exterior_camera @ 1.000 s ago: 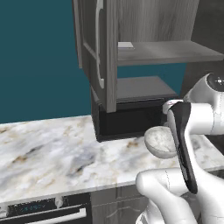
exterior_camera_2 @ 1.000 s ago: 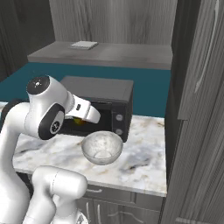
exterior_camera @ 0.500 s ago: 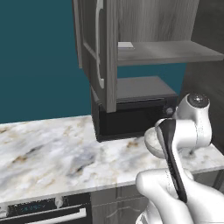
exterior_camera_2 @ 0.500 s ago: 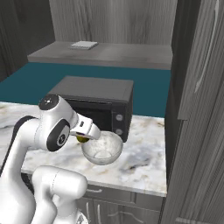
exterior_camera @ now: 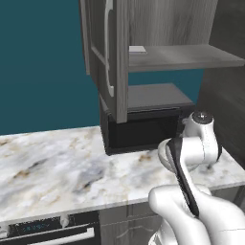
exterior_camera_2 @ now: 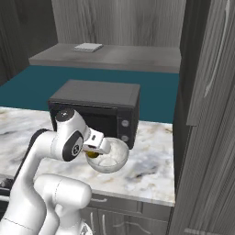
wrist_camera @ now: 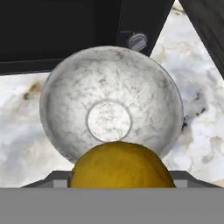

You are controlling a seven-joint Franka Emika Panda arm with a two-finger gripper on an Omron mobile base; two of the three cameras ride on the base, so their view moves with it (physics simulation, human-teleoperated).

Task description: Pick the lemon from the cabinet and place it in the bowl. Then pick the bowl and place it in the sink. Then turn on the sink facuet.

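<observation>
Gripper (exterior_camera_2: 94, 153) seemingly clasps the lemon (wrist_camera: 122, 165) between widely spread fingers, just over the bowl (wrist_camera: 111, 105).

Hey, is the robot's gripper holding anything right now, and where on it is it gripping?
Yes. The gripper holds the lemon, clasped by its two sides, just above the near rim of the bowl.
</observation>
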